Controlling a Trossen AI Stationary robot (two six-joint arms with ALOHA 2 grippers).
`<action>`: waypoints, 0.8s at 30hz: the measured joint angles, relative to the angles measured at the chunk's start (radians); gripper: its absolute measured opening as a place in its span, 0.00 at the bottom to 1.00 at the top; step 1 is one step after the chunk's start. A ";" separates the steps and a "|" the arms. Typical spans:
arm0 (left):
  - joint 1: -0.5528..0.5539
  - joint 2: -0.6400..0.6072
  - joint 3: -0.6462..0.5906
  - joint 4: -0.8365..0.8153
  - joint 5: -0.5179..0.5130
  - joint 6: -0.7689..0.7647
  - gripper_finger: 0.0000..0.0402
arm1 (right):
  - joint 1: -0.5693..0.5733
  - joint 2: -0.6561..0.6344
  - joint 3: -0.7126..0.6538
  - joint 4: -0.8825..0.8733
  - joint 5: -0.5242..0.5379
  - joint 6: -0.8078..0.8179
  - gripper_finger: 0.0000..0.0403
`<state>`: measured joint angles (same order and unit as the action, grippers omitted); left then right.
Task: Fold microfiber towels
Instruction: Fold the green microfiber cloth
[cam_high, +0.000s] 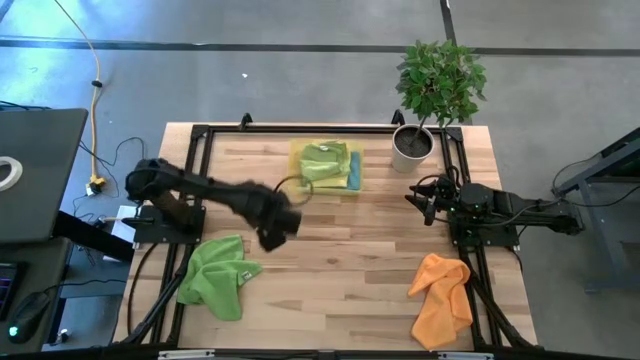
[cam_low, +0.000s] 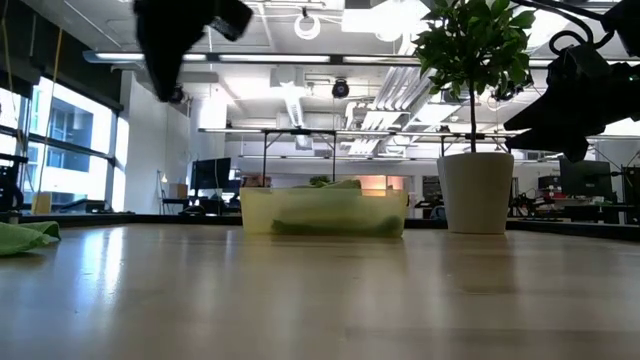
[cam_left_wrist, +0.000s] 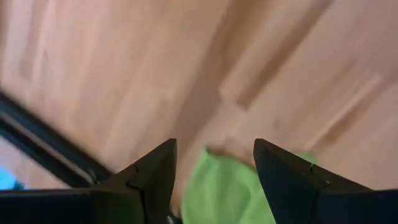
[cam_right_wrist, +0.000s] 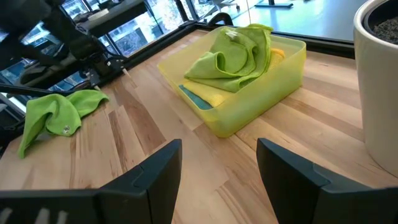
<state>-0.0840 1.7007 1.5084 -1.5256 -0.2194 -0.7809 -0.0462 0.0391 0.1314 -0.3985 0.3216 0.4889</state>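
A crumpled green towel (cam_high: 218, 275) lies on the table at the near left; it also shows in the left wrist view (cam_left_wrist: 224, 193) and the right wrist view (cam_right_wrist: 56, 112). An orange towel (cam_high: 442, 297) lies crumpled at the near right. A translucent yellow tray (cam_high: 325, 166) at the far middle holds a green towel (cam_right_wrist: 233, 53) on top of blue (cam_right_wrist: 196, 99) and yellow (cam_right_wrist: 217, 99) ones. My left gripper (cam_high: 275, 232) is open and empty, above the table just right of the green towel. My right gripper (cam_high: 422, 203) is open and empty, at the right near the plant pot.
A white pot with a green plant (cam_high: 413, 147) stands at the far right corner, close to my right gripper. A black frame (cam_high: 300, 128) runs around the table. Bare wood lies in the table's middle (cam_high: 340, 260).
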 joint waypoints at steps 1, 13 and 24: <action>-0.032 0.002 -0.009 -0.013 0.010 -0.043 0.50 | 0.000 0.000 0.000 0.000 0.000 0.000 0.49; -0.363 0.001 -0.245 0.123 0.334 -0.617 0.50 | 0.000 0.000 0.000 0.000 0.000 0.000 0.49; -0.566 0.061 -0.253 0.230 0.348 -1.074 0.50 | 0.000 0.000 0.000 0.000 0.000 0.000 0.49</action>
<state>-0.6499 1.7615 1.2552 -1.2955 0.1285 -1.8554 -0.0460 0.0391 0.1314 -0.3985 0.3218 0.4889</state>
